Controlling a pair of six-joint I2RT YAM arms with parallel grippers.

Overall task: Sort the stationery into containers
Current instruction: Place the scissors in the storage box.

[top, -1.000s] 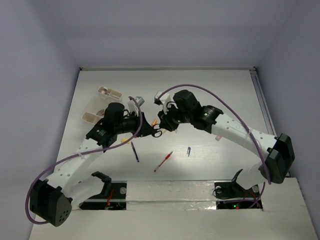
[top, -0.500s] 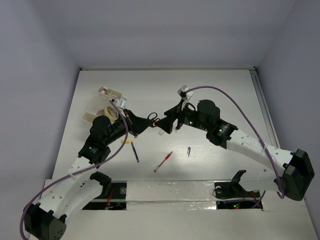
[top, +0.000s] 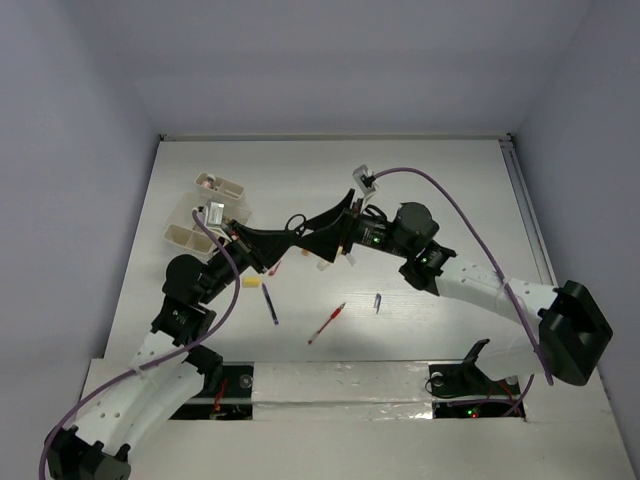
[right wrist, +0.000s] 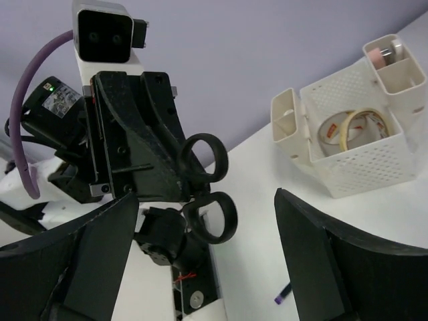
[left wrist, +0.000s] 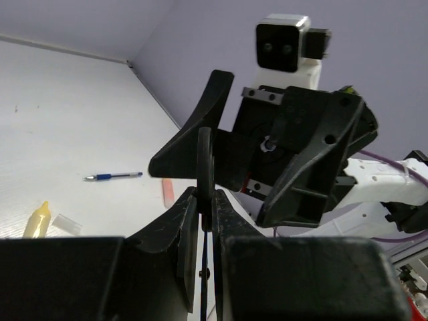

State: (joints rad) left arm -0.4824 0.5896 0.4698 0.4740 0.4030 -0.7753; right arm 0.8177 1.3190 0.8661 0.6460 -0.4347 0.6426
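The scissors [right wrist: 199, 190] have shifted above the white table [top: 420, 175] between lilac walls [top: 80, 110].

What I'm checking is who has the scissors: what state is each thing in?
left gripper: jaws shut on the scissors.
scissors: gripped, off the table.
right gripper: jaws open, holding nothing.
container: upright, tape rolls inside.
red pen: lying loose on the table.
blue pen: lying loose on the table.
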